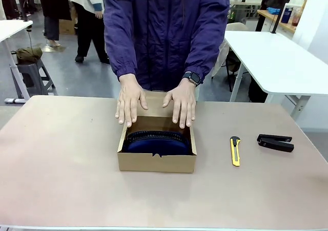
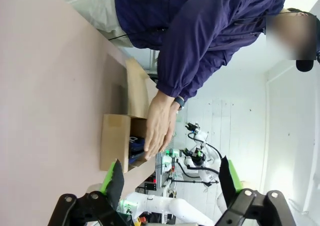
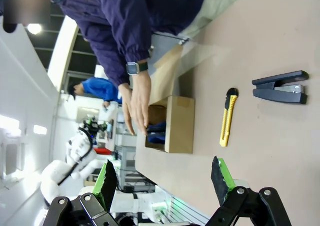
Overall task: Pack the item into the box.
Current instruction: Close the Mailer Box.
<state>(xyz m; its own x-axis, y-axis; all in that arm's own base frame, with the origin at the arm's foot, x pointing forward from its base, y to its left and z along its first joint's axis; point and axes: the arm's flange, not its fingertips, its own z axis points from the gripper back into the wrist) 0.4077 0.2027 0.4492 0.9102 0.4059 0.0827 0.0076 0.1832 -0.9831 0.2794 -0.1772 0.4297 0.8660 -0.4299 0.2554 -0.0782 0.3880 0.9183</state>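
Inside the cardboard box (image 1: 156, 162) lies the navy pouch (image 1: 157, 145), a person's hands (image 1: 130, 102) above the open top. Left gripper (image 2: 170, 178) and right gripper (image 3: 162, 178) gape, empty.

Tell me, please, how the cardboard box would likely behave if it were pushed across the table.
The box is low and wide, so it would probably slide rather than tip. Its thin cardboard walls may flex if squeezed. The blue pouch inside likely adds little weight.

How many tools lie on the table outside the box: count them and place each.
2. The yellow utility knife lies right of the box; the black stapler lies farther right. None seems hidden.
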